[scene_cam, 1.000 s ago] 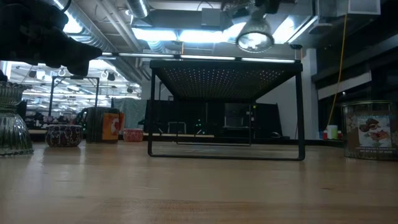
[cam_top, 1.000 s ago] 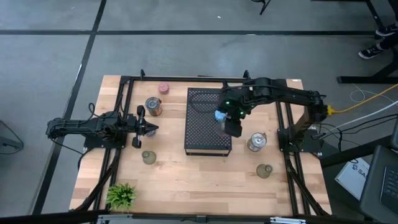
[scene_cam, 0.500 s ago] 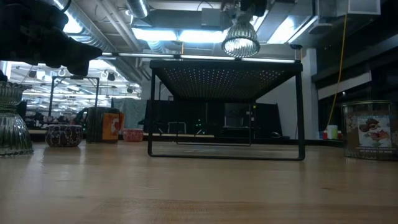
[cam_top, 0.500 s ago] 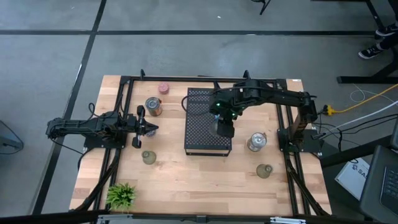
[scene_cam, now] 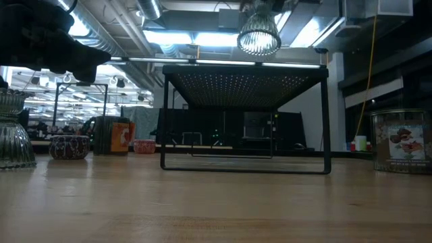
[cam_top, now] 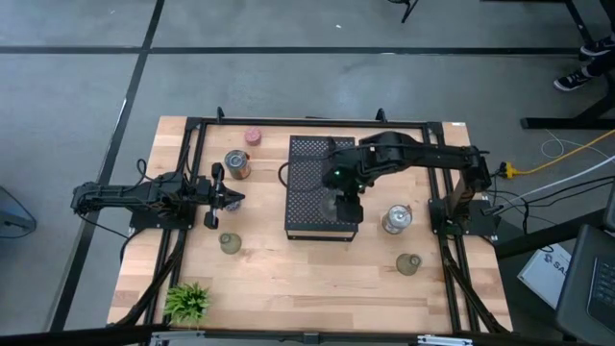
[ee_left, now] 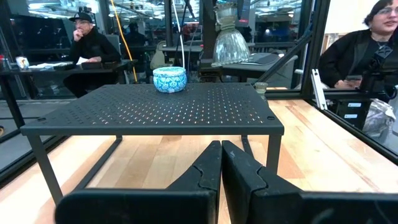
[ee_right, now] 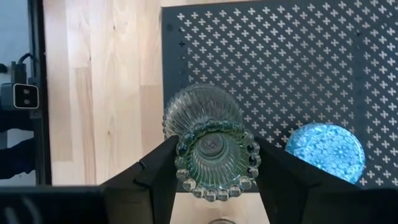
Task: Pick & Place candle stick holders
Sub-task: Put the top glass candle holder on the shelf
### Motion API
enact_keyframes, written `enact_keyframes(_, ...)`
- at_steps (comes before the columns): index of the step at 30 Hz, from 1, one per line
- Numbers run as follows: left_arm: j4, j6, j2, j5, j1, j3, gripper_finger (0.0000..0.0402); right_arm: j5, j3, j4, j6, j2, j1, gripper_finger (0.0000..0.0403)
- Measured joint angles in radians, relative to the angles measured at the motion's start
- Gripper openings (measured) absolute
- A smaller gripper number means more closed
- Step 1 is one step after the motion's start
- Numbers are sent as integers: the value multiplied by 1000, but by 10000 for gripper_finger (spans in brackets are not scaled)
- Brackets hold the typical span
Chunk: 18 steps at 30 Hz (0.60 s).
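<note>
R hand (ee_right: 214,163) gripping a clear ribbed glass holder (ee_right: 213,142) above the black perforated tray (cam_top: 317,183).
Holder is hanging mid-air over tray's near part; a blue patterned holder (ee_left: 169,79) is sitting on the tray top. L hand (ee_left: 221,163) is waiting over desk (cam_top: 307,279) w/ fingers pressed together, empty. No legible writing.

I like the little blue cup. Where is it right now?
The blue cup sits on the black tray in the table's middle. Beside it, the right gripper holds a glass holder above the tray.
</note>
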Motion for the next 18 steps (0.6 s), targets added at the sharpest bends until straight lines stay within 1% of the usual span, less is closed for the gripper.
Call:
enact_keyframes(9, 0, 0, 0, 0, 0, 0, 6, 39, 0, 35, -3, 15, 11, 188)
enact_keyframes(12, 0, 0, 0, 0, 0, 0, 6, 75, 0, 39, -6, 32, 11, 188)
enact_keyframes(18, 1, 0, 0, 0, 0, 0, 6, 79, 0, 35, -13, 64, 11, 188)
